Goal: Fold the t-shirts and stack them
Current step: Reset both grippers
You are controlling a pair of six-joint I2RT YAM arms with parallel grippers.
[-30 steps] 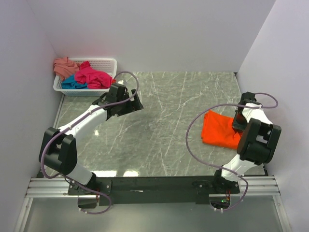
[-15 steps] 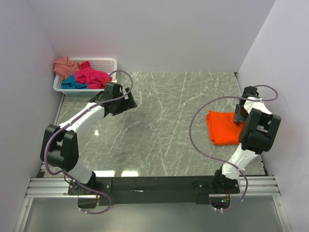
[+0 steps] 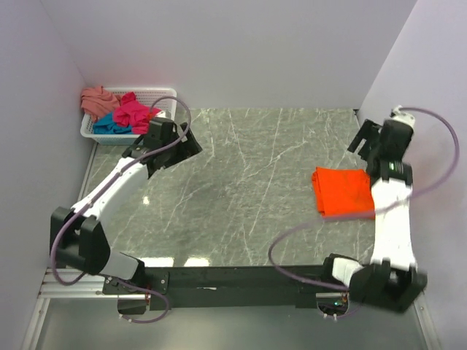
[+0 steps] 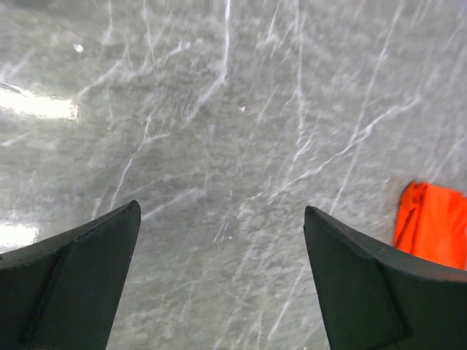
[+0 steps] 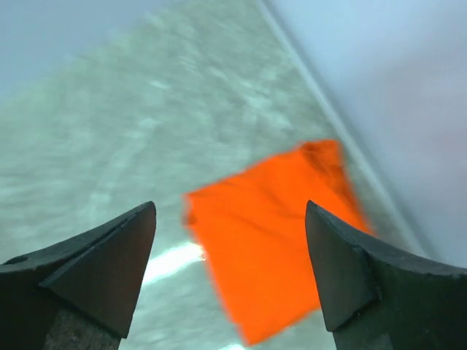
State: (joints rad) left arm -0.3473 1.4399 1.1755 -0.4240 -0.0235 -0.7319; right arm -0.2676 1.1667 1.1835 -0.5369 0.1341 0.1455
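So far, one bright orange cloth t-shirt [image 3: 343,192] lies folded on the marble bench [image 3: 255,168], well apart from the white plastic lattice basket [image 3: 166,93], where magenta, teal and salmon t-shirts [image 3: 133,114] wait; left fingers [image 3: 193,146] and right fingers [image 3: 365,137] hang released.

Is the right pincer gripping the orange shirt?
No, the right pincer is open and empty, with the orange shirt lying flat on the table below it.
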